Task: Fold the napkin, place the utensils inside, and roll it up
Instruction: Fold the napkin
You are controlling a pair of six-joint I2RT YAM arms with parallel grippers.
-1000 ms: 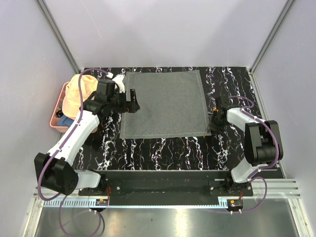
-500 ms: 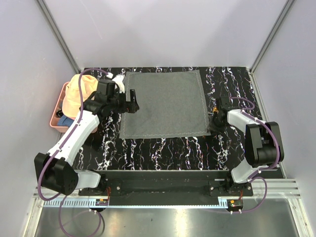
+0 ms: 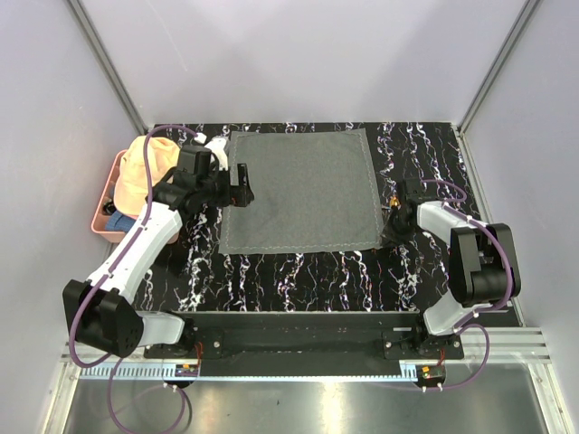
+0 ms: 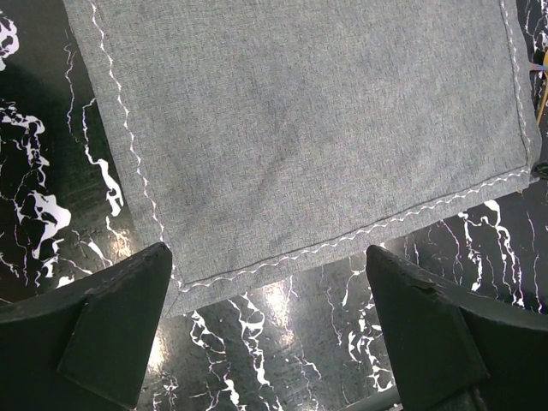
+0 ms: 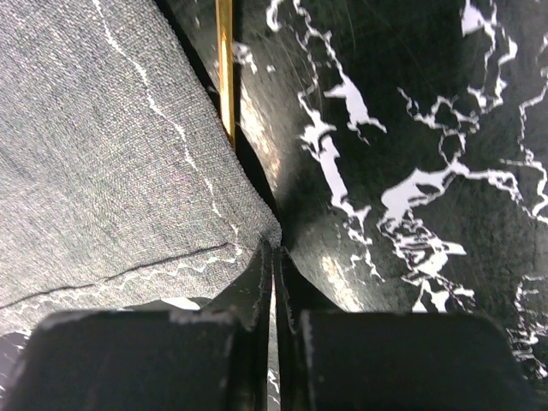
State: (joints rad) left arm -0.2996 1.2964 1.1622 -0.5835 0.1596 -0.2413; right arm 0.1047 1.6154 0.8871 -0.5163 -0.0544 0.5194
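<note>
The napkin [image 3: 303, 190] lay flat and unfolded on the table [image 3: 298, 271], with 0 folds made. Just beside its right edge lay the spoon [image 5: 225, 68]; a 2nd utensil could not be made out. The right tool [image 5: 274, 257] was closed tight on the napkin's near right corner, seemingly for the 1st fold. The left tool [image 4: 267, 257] hung wide open over the napkin's left edge, holding nothing. Folding, loading and rolling all remained. No writing could be read.

Open strip of marbled table [image 3: 298, 271] along the napkin's [image 3: 298, 190] near edge; pink bin [image 3: 101, 226] with peach hat [image 3: 140, 167] at left.
</note>
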